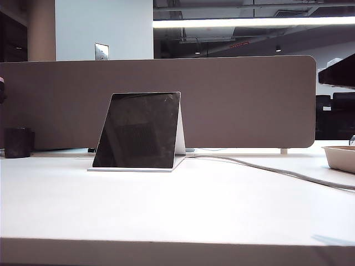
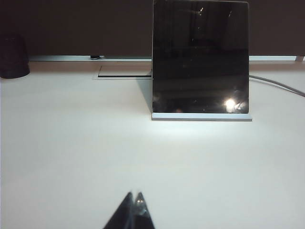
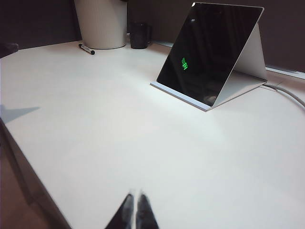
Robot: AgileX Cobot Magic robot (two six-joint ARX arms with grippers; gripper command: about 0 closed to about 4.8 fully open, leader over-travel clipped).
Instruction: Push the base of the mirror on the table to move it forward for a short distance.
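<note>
The mirror (image 1: 138,130) is a dark glossy square panel leaning on a white stand, left of the middle of the table (image 1: 177,210). Its thin white base (image 1: 133,169) lies flat along the bottom edge. The left wrist view faces the mirror (image 2: 200,57) and base (image 2: 201,116) head-on from a distance; my left gripper (image 2: 135,195) is shut, empty, well short of them. The right wrist view sees the mirror (image 3: 209,50) and base (image 3: 178,95) at an angle; my right gripper (image 3: 134,195) is shut, empty, above the table's right side. Only my right gripper shows in the exterior view.
A broad grey-brown divider (image 1: 222,100) stands behind the mirror. A grey cable (image 1: 277,169) runs right from the stand. A dark cup (image 1: 16,142) sits far left, a beige tray (image 1: 341,158) far right. A white bin (image 3: 101,21) and marker (image 3: 86,48) lie beyond.
</note>
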